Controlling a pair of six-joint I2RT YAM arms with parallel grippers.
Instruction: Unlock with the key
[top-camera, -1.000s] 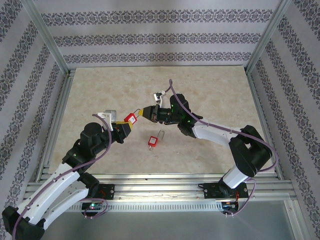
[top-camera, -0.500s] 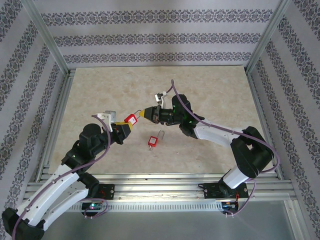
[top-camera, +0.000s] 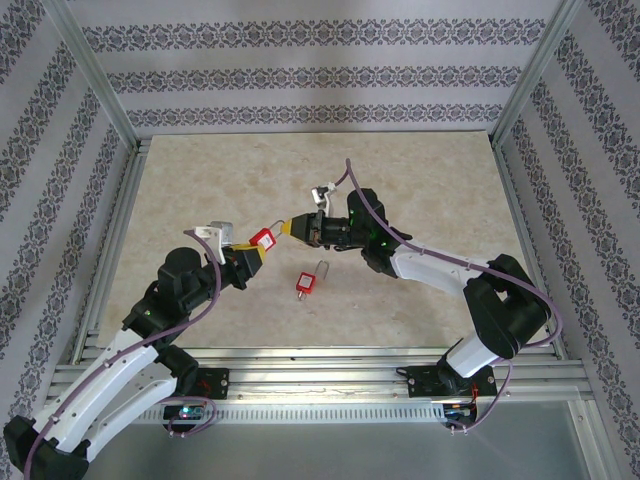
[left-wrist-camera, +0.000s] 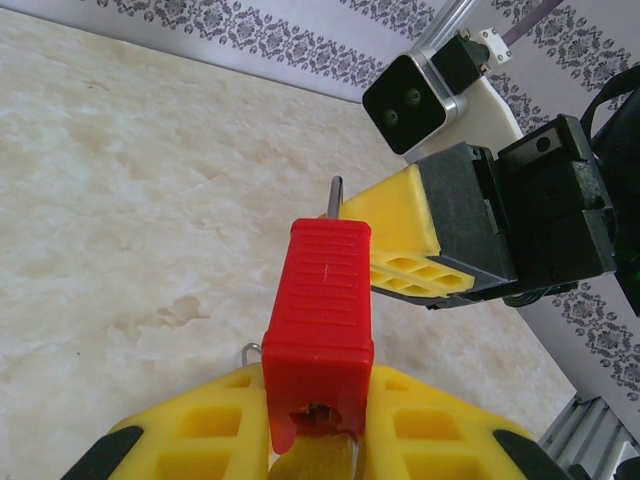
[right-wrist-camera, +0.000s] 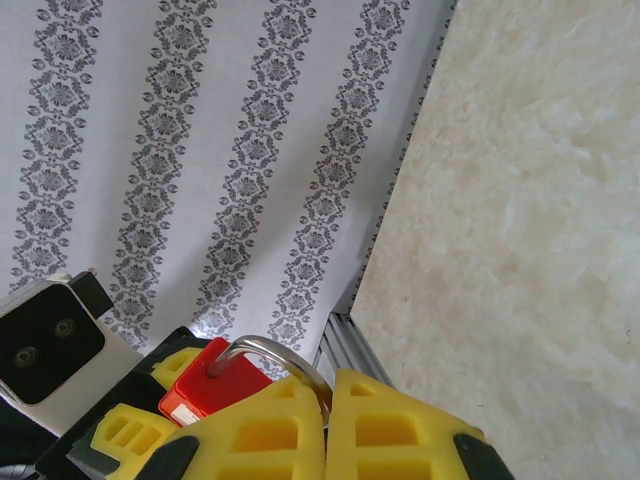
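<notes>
A red padlock (top-camera: 263, 238) hangs in the air between my two grippers, above the table's middle left. My left gripper (top-camera: 250, 250) is shut on the padlock's (left-wrist-camera: 322, 300) red body. My right gripper (right-wrist-camera: 326, 400) is shut on the steel shackle (right-wrist-camera: 265, 352), which curves out of the red body (right-wrist-camera: 215, 385). In the left wrist view the right gripper's yellow fingers (left-wrist-camera: 400, 215) stand just behind the padlock's top.
A second red padlock (top-camera: 307, 281) lies flat on the marble-patterned table (top-camera: 420, 180), just below the held one. Patterned walls and an aluminium frame (top-camera: 130, 140) enclose the table on all sides.
The right arm's wrist has edged slightly to the right. Both grips and the padlock stay as they were.
</notes>
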